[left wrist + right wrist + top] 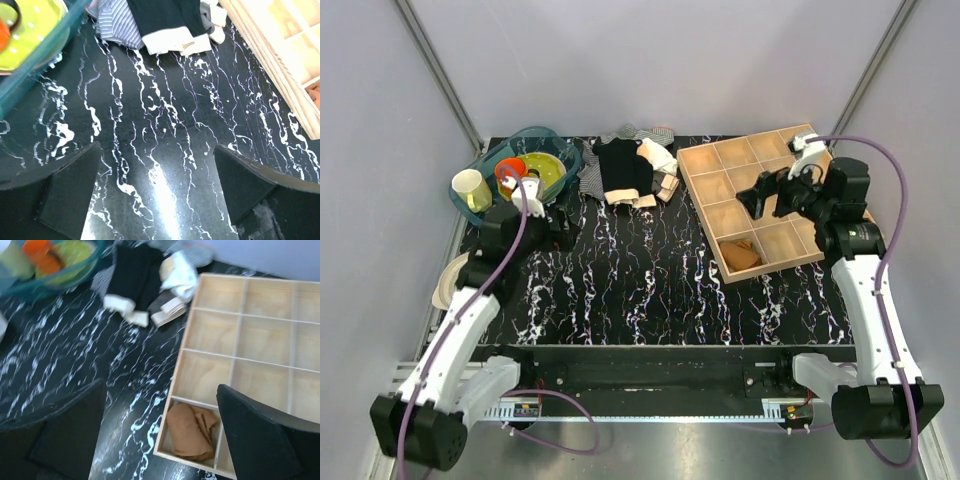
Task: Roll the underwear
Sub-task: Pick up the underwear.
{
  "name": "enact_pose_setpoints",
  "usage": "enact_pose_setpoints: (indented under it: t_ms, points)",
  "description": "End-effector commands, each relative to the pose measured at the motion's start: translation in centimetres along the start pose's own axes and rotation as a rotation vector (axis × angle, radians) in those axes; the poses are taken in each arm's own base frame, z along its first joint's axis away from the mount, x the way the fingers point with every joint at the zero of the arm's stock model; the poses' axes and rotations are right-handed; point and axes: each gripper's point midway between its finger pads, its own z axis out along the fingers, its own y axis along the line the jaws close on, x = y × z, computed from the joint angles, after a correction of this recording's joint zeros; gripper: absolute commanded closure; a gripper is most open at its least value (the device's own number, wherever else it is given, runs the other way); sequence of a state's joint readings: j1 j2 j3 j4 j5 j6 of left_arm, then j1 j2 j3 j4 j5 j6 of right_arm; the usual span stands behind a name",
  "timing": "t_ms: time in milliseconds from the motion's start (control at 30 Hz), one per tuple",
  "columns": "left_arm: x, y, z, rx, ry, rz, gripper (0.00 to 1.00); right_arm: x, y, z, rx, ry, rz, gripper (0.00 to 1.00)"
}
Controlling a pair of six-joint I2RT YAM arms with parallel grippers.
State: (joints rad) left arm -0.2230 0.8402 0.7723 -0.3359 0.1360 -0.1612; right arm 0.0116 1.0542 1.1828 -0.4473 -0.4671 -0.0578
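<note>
- Walls of pale grey panel [650, 60] closed in the workspace on three sides, with slanted metal posts [438, 70] at the back corners.
- Black marble-patterned table with white veins [650, 290] carried everything.
- Pale wooden tray divided into square compartments [708, 188] sat on the right side of the table, turned at a slant to the table's edge.
- Black right gripper [160, 386] hung above that tray, jaws spread wide with nothing between them.
- Black left gripper [156, 147] hung above bare tabletop near the basin, jaws likewise spread wide and holding nothing.
- Clear teal plastic basin [568, 150] stood at the far left corner of the table.
- Soft black fabric underwear with cream bands [620, 165] lay flat and unrolled at the far edge of the table, between basin and tray, well apart from both grippers. Its long axis ran from far to near, and the cream-banded end pointed toward the arms.
- Grey-and-white striped cloth [590, 178] lay under it and showed at its left; crumpled white and cream cloths [660, 158] touched its right side.
- Round yellow-green bowl [548, 172] sat inside the basin, along with an orange cup [510, 168] and a pale yellow cup [472, 190].
- Tan-brown rolled bundle [743, 253] lay in the tray's nearest corner compartment.
</note>
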Motion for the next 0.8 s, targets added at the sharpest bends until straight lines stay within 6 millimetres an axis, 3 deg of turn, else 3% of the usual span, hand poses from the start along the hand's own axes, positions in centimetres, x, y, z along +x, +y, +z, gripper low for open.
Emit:
enact_pose_setpoints:
  t_ms: [0, 33, 67, 100, 133, 167, 200, 267, 300, 367, 400, 467, 500, 533, 567, 600, 633, 700, 767]
  points:
    - [-3.6, -2.1, 2.7, 0.117, -0.026, -0.102, 0.01, 3.3, 3.7, 1.4, -0.311, 0.013, -0.106, 0.0]
    - [-3.7, -2.3, 3.7, 0.129, -0.001, -0.115, 0.01, 4.0, 4.2, 1.4, -0.347, 0.015, -0.116, 0.0]
    - [-2.4, -1.9, 5.9, 0.12, 0.075, -0.14, 0.01, 5.2, 4.2, 1.5, -0.358, 0.033, -0.114, 0.0]
    - [-3.8, -2.0, 7.0, 0.119, 0.08, -0.151, 0.01, 5.6, 4.1, 1.6, -0.359, 0.039, -0.114, 0.0]
    - [-3.5, -2.0, 8.1, 0.119, 0.118, -0.164, 0.01, 6.0, 4.0, 1.7, -0.356, 0.046, -0.117, 0.0]
    - [-1.3, -1.5, 10.7, 0.115, 0.21, -0.19, 0.02, 6.3, 4.0, 1.7, -0.357, 0.052, -0.119, 0.0]
    - [-3.0, -1.8, 11.9, 0.126, 0.201, -0.194, 0.04, 6.5, 3.9, 1.7, -0.355, 0.058, -0.119, 0.01]
    - [-2.2, -1.7, 14.4, 0.13, 0.272, -0.204, 0.1, 6.6, 3.6, 1.6, -0.341, 0.057, -0.141, 0.0]
    - [-2.2, -1.5, 16.9, 0.122, 0.297, -0.2, 0.12, 6.8, 3.6, 1.6, -0.338, 0.061, -0.144, 0.0]
    - [-0.9, -0.4, 19.3, 0.069, 0.358, -0.189, 0.16, 7.0, 3.3, 1.7, -0.328, 0.07, -0.152, 0.0]
    - [-0.6, 0.1, 21.7, 0.058, 0.382, -0.187, 0.21, 7.1, 3.3, 1.7, -0.327, 0.074, -0.154, 0.01]
    - [0.2, 1.1, 23.4, 0.01, 0.426, -0.171, 0.23, 7.2, 3.2, 1.8, -0.325, 0.082, -0.158, 0.0]
    - [-1.0, 1.0, 24.7, 0.014, 0.409, -0.162, 0.25, 7.4, 3.2, 1.9, -0.328, 0.091, -0.153, 0.0]
    - [1.0, 1.5, 26.0, -0.005, 0.462, -0.166, 0.26, 7.4, 3.0, 2.0, -0.327, 0.094, -0.157, 0.0]
    - [1.6, 1.7, 26.8, -0.019, 0.478, -0.163, 0.26, 7.5, 3.1, 2.0, -0.329, 0.099, -0.155, 0.0]
    - [0.4, 1.0, 27.7, -0.006, 0.455, -0.148, 0.27, 7.6, 3.0, 2.1, -0.332, 0.106, -0.151, 0.0]
    - [2.3, 1.4, 28.6, -0.024, 0.503, -0.144, 0.27, 7.8, 3.0, 2.1, -0.334, 0.112, -0.152, 0.0]
    - [1.6, 1.1, 29.5, -0.032, 0.485, -0.13, 0.28, 7.9, 3.0, 2.2, -0.34, 0.118, -0.147, 0.0]
    - [2.4, 1.6, 30.3, -0.061, 0.494, -0.127, 0.33, 8.0, 3.0, 2.3, -0.342, 0.126, -0.144, 0.0]
